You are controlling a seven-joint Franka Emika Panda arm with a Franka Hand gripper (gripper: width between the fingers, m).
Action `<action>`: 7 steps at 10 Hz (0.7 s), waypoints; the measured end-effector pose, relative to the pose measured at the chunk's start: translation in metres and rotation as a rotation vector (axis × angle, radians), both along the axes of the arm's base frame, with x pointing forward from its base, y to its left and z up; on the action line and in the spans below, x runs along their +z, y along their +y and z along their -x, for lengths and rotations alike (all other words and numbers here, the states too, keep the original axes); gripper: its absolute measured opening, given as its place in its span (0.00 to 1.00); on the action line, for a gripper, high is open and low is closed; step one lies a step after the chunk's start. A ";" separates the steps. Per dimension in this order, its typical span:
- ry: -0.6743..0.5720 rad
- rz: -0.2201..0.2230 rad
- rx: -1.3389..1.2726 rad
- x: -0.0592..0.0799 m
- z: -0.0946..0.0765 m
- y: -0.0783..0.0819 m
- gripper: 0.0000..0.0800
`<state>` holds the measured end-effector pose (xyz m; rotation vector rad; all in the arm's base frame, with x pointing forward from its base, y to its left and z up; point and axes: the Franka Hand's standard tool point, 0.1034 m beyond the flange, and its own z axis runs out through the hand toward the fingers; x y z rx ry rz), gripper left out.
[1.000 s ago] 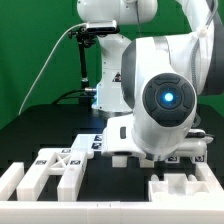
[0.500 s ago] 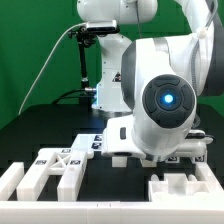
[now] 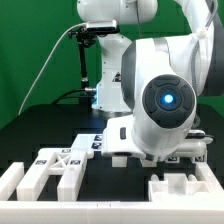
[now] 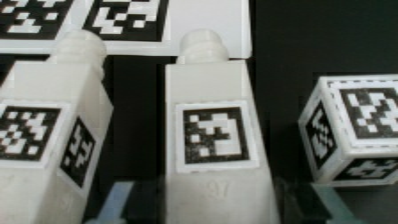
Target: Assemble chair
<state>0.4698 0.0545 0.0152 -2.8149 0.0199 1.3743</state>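
Right now gripper (image 4: 199,207) straddles long chair piece (image 4: 214,125), one finger on each side. You cannot tell whether it pinches or stands just off, as arm (image 3: 165,100) hides it from outside. Other chair parts (image 3: 58,165) lie loose by front edge of worktop (image 3: 40,130), toward exterior view's left corner; blocky part (image 3: 185,187) sits toward exterior view's right corner.

Risks for you:
- Second long piece (image 4: 54,130) lies just beside first, so finger may clip it.
- Off-centre grip may tilt piece on lift.
- Marker board (image 4: 125,20) is near the tips; avoid dragging piece onto it.
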 end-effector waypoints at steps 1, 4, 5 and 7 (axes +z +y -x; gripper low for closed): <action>-0.002 -0.001 0.001 0.001 -0.001 0.000 0.36; -0.009 -0.043 0.037 0.061 -0.038 0.010 0.36; -0.028 -0.062 0.065 0.079 -0.050 0.023 0.36; -0.247 -0.062 0.044 0.069 -0.058 0.024 0.36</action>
